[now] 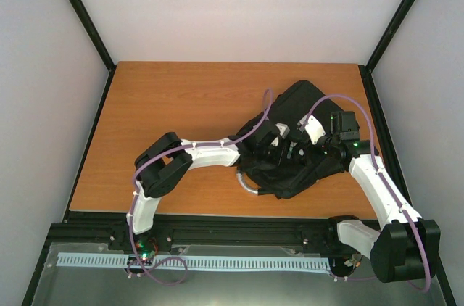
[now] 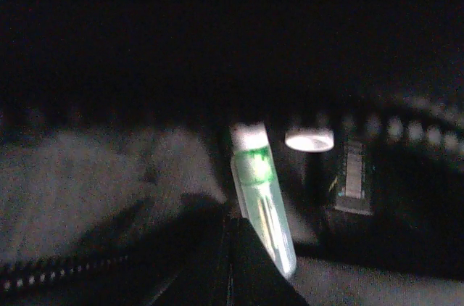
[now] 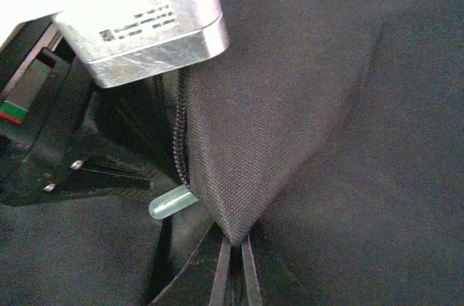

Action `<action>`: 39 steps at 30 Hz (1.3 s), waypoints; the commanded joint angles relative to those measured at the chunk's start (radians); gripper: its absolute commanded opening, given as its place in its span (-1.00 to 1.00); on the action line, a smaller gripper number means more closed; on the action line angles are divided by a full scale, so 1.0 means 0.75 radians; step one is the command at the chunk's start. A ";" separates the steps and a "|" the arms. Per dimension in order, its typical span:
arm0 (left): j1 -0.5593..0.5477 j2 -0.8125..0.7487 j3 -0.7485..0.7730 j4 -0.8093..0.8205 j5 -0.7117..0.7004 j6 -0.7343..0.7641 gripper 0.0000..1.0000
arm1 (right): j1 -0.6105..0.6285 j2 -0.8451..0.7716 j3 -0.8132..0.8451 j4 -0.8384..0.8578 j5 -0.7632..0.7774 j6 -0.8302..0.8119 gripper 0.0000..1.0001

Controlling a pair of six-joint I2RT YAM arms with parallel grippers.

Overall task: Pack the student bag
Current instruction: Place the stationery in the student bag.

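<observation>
With the student bag (image 1: 304,103) lying right of centre on the table (image 1: 181,103), my right claw (image 3: 232,270) pinched its mouth's fabric lip while my left claw (image 2: 230,248) reached inside beside a green tube (image 2: 261,204), gripped or not I couldn't tell, so next I judged it should leave the tube and back out.

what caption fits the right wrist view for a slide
right hand pinching a fold of the black bag, a pale green tube poking out beside the zip
</observation>
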 commanded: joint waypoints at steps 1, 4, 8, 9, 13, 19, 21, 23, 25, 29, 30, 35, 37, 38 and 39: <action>0.000 0.052 0.049 0.087 -0.127 -0.086 -0.98 | 0.006 -0.010 0.010 0.008 -0.036 -0.017 -0.94; 0.000 0.042 0.031 0.116 -0.154 -0.118 -0.98 | 0.006 -0.015 0.007 0.008 -0.036 -0.017 -0.94; 0.000 0.009 -0.011 0.135 -0.171 -0.138 -0.99 | 0.006 -0.013 0.010 0.008 -0.036 -0.016 -0.94; 0.000 -0.003 -0.017 0.123 -0.166 -0.138 -0.98 | 0.006 -0.013 0.009 0.009 -0.036 -0.016 -0.94; 0.000 -0.082 -0.085 0.090 -0.185 -0.142 -0.98 | 0.006 -0.013 0.009 0.009 -0.036 -0.017 -0.94; 0.001 -0.205 -0.211 0.071 -0.190 -0.118 -0.98 | 0.006 -0.013 0.009 0.012 -0.030 -0.017 -0.94; 0.002 -0.218 -0.252 0.102 -0.129 -0.089 -0.99 | 0.006 -0.012 0.010 0.013 -0.028 -0.018 -0.94; -0.001 -0.215 -0.275 0.121 -0.063 -0.059 -0.99 | 0.006 -0.013 0.009 0.012 -0.028 -0.018 -0.94; -0.001 -0.213 -0.304 0.165 0.015 -0.033 -0.99 | 0.006 -0.012 0.009 0.012 -0.027 -0.019 -0.94; -0.009 -0.204 -0.335 0.244 0.147 0.005 -0.98 | 0.006 -0.012 0.007 0.012 -0.024 -0.020 -0.94; -0.012 -0.201 -0.334 0.252 0.161 0.012 -0.98 | 0.006 -0.011 0.007 0.014 -0.022 -0.022 -0.94; -0.022 -0.161 -0.294 0.249 0.149 0.027 -0.98 | 0.006 -0.011 0.007 0.013 -0.020 -0.023 -0.94; -0.021 -0.135 -0.270 0.247 0.124 0.028 -0.98 | 0.006 -0.010 0.007 0.014 -0.019 -0.023 -0.94; -0.022 -0.125 -0.259 0.245 0.104 0.028 -0.98 | 0.006 -0.011 0.007 0.014 -0.019 -0.022 -0.94; -0.022 -0.119 -0.252 0.248 0.077 0.025 -0.98 | 0.006 -0.011 0.006 0.013 -0.020 -0.023 -0.94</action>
